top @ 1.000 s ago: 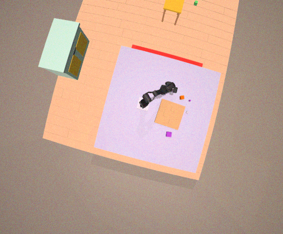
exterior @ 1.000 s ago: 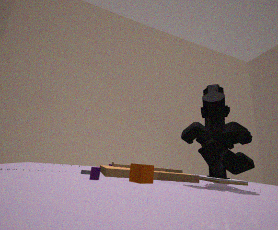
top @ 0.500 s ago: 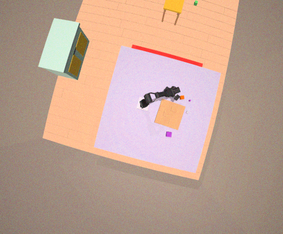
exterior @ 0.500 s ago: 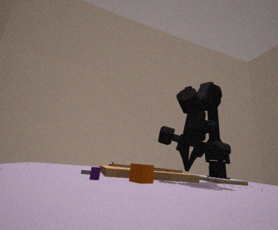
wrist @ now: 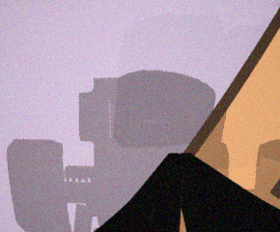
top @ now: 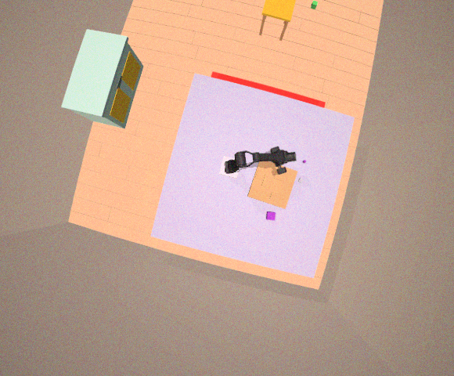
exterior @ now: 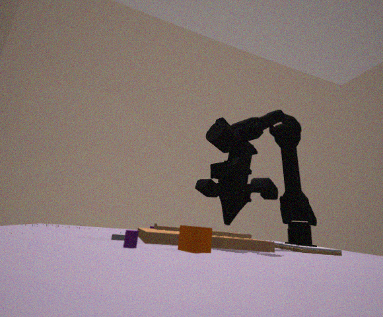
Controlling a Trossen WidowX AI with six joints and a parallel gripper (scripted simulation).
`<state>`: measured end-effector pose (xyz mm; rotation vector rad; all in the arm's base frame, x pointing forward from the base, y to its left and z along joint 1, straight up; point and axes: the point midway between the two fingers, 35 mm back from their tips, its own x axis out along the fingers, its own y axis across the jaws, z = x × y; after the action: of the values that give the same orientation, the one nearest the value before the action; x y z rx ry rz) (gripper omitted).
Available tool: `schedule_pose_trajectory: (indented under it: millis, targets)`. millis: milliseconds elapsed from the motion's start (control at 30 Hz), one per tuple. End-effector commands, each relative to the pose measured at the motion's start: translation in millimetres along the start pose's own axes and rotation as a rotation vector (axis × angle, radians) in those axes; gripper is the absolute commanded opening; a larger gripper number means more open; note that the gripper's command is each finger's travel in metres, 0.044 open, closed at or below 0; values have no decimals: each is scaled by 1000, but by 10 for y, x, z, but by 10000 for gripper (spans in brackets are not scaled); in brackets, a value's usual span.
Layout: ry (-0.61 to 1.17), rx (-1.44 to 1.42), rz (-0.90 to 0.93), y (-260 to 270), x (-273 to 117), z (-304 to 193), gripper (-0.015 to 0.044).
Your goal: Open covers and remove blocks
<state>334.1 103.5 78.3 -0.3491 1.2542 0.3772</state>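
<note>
The flat tan puzzle board (top: 273,189) (exterior: 243,244) (wrist: 270,87) lies on the lilac table; fine lines and a raised strip (exterior: 232,234) show on it. Cover positions and wells cannot be told. A magenta block (top: 271,215) rests clear of the board, near its lower edge in the top view. An orange block (exterior: 195,239) stands beside the board, hidden under the arm in the top view. A small purple piece (top: 304,161) (exterior: 130,238) lies off the board. My gripper (exterior: 227,223) (wrist: 179,164) is shut and empty, pointing down above the board's edge area.
A small grey piece (top: 300,179) (exterior: 117,236) lies beside the board. A red bar (top: 268,88) runs along the table's far edge. A pale green cabinet (top: 93,73), a yellow stool-like piece (top: 279,9) and a green cube (top: 314,5) stand farther away.
</note>
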Motion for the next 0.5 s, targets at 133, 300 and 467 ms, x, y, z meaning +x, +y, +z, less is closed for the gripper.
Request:
schedule_pose_trajectory:
  millis: [133,300,467]
  targets:
    - [138,339,-21,-422,-200,-193,0]
    - [213,530,-35,-629,-342,-331,0]
    - [251,625,-44,-723,-419,-405,0]
